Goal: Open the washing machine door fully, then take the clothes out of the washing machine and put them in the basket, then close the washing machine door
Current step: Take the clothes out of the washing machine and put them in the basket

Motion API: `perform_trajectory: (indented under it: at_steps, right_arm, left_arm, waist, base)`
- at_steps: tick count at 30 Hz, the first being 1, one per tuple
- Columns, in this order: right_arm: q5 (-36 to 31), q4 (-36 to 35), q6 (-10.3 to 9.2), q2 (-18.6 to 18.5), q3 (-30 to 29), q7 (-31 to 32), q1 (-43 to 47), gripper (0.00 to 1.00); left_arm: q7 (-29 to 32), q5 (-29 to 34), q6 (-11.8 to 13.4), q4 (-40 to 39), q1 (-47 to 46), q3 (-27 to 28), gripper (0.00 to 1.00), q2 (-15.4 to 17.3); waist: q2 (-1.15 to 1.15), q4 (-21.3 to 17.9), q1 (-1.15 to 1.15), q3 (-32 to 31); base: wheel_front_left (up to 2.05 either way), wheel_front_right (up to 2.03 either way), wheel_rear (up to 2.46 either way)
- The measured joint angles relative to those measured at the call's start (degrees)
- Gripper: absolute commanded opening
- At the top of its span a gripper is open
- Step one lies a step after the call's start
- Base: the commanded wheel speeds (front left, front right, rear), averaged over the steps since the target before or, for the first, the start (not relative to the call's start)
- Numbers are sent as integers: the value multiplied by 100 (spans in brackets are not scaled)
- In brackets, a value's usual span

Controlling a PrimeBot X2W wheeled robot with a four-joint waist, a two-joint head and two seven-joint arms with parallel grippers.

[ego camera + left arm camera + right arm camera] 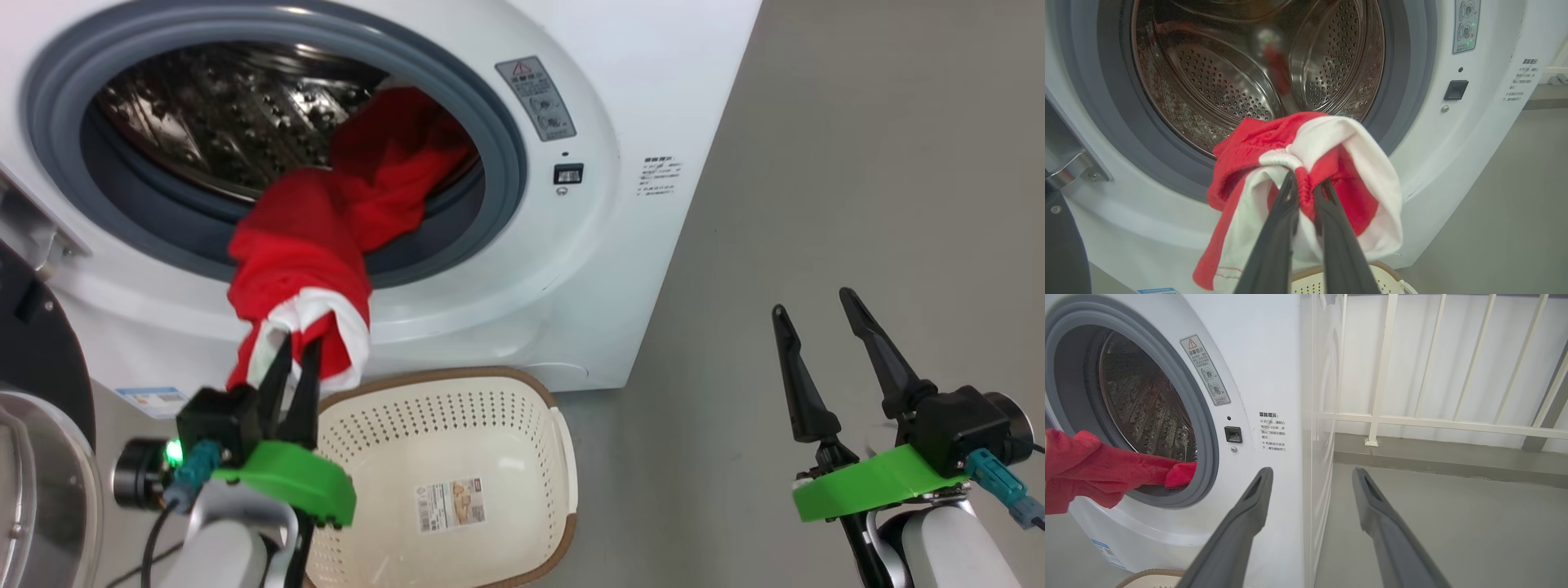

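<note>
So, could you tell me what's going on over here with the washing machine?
The robot is unloading the washing machine. Its left gripper is shut on the red and white clothes, which trail from the drum over the grey ring, above the basket. The right gripper hangs open and empty off to the side. The washing machine door stands open at the left.

Ahead of the left gripper (298,349), with its black fingers (306,392) and bright green plastic mount (286,482), hung a soft bright red garment with white trim (298,245). Beyond it stood the big white washing machine box (653,122), with its grey rubber ring (500,155) and hole-dotted steel drum (220,106). Below the gripper sat a cream perforated plastic basket (424,425), brown-rimmed.
</note>
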Motion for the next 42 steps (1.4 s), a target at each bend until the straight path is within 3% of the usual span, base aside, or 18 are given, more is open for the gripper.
perform_trajectory:
  at_steps: [12,16,24,42]
  right_arm:
    - [0,-16,0,1,-88,0,171,100]
    - [1,-37,0,3,-85,0,196,100]
    - [7,-71,0,3,-15,1,173,100]
    - [7,-131,0,2,103,0,-307,100]
  left_arm:
    - [356,-158,327,-1098,851,-26,0,137]
    - [784,-459,221,-1025,1047,-167,0,66]
    - [937,-735,-141,75,958,-430,0,-289]
    - [638,-1018,-1012,3467,-800,-579,0,-943]
  waist:
    - [0,-77,0,-234]
    - [0,-81,0,-184]
    - [0,-102,0,58]
    - [0,-228,0,999]
  base:
    - [0,0,0]
    - [0,0,0]
    - [0,0,0]
    - [0,0,0]
